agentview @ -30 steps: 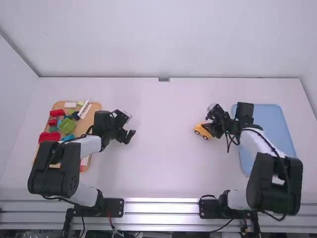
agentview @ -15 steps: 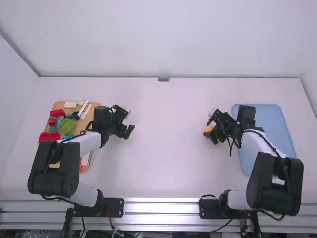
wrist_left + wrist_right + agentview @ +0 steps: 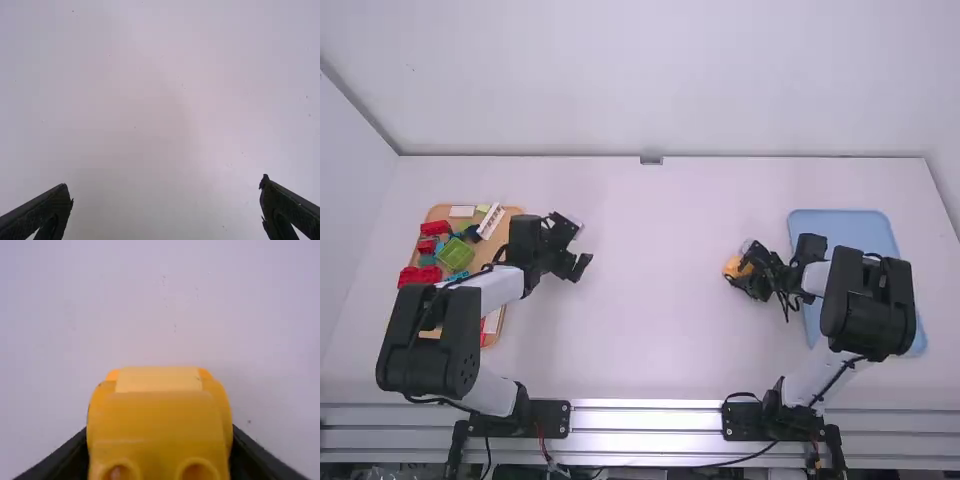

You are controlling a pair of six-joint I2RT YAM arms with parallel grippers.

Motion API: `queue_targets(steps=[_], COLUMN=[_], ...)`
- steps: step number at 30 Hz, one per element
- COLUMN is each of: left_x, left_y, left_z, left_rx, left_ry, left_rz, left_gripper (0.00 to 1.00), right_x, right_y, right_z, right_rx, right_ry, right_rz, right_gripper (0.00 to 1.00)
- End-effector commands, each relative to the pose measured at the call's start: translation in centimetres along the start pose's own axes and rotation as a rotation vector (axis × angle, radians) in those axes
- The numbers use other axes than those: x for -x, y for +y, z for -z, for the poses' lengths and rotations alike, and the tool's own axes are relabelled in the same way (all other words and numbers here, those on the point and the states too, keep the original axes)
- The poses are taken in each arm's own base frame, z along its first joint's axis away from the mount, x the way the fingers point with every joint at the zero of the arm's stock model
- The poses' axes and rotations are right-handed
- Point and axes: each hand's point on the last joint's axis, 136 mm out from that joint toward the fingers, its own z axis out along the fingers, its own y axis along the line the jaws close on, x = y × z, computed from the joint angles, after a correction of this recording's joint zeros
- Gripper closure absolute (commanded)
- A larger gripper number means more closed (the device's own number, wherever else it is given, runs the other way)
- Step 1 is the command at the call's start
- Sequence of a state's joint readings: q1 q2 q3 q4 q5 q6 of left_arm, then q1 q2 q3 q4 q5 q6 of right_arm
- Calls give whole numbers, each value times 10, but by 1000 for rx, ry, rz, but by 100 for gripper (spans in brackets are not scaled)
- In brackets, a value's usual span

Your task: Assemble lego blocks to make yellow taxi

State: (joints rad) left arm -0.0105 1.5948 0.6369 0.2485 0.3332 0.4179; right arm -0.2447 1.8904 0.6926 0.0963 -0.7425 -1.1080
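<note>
My right gripper is right of the table's middle, at a small yellow taxi body that it partly covers. In the right wrist view the yellow taxi body sits between the two fingers of my right gripper, which press on its sides. Two round studs or holes show at its near end; its wheels are hidden. Over bare table beside the brick tray, my left gripper stands open. Nothing lies between the fingers of my left gripper in the left wrist view.
An orange-brown tray at the left holds red, green, blue and white bricks, partly under the left arm. At the right lies a blue tray, partly covered by the right arm.
The right arm has come down to the table and its gripper has turned and shifted slightly with the yellow taxi body. My left gripper moved slightly at first, then kept still.
</note>
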Motion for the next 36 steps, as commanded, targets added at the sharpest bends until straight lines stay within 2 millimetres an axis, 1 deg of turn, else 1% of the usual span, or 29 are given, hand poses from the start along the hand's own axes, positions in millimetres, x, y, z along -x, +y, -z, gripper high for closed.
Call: queue_targets(steps=[1,2,4,5,6,7,8,9,10,11,12,14,15,16,18,19,20,21,23,24,25,26,27,28,30,33,36], left_x=[14,14,15,15,15,16,16,16,16,16,15,15,15,16,17,18,18,20,20,21,21,21,21,21,20,20,19], left_y=[-6,-6,-6,-5,-5,-5,-5,-5,-5,-4,-3,-2,-2,-2,-1,-1,0,0,1,1,-1,-1,-1,-1,-1,-1,-2], left_z=[5,5,5,5,5,5,5,5,5,5,6,6,6,6,6,6,6,6,6,6,6,6,6,6,6,6,6], left_rx=[-34,-38,-35,-34,-34,-31,-31,-31,-30,-29,-27,-25,-22,-21,-19,-18,-17,-14,-13,-13,-20,-19,-19,-20,-21,-22,-24], left_ry=[-44,-46,-46,-48,-48,-50,-51,-51,-50,-51,-51,-50,-50,-52,-59,-62,-63,-68,-72,-72,-75,-74,-74,-73,-71,-70,-66], left_rz=[-9,-9,-10,-10,-10,-11,-12,-12,-12,-11,-9,-7,-9,-9,-12,-13,-13,-16,-16,-16,-17,-17,-16,-16,-16,-15,-14], left_gripper=[1,1,1,1,1,1,1,1,1,1,1,1,1,1,1,1,1,1,1,1,1,1,1,1,1,1,1], right_x=[-4,-3,13,15,20,23,24,25,24,23,22,20,16,15,4,0,-2,-10,-28,-29,-46,-59,-65,-76,-90,-101,-104], right_y=[7,7,3,0,-6,-20,-23,-36,-51,-61,-65,-76,-86,-88,-106,-116,-119,-130,-140,-140,-144,-148,-148,-150,-152,-152,-152], right_z=[-4,-4,-1,1,6,16,19,30,47,63,70,96,119,124,154,165,167,178,186,187,189,189,187,182,174,167,165], right_rx=[23,26,33,25,5,-47,-63,-120,-187,-236,-255,-327,-405,-423,-541,-590,-604,-659,-707,-709,-738,-753,-756,-753,-736,-721,-726], right_ry=[2,-8,-70,-74,-77,-62,-55,-31,11,49,64,109,139,145,160,140,133,104,90,90,97,105,107,109,123,153,206], right_rz=[2,3,-4,-11,-39,-101,-117,-169,-220,-232,-237,-250,-274,-275,-301,-335,-349,-411,-492,-501,-573,-631,-653,-691,-721,-748,-754], right_gripper=[56,57,59,58,58,58,58,57,55,55,55,56,59,59,62,62,62,61,59,59,58,58,58,58,58,57,55])
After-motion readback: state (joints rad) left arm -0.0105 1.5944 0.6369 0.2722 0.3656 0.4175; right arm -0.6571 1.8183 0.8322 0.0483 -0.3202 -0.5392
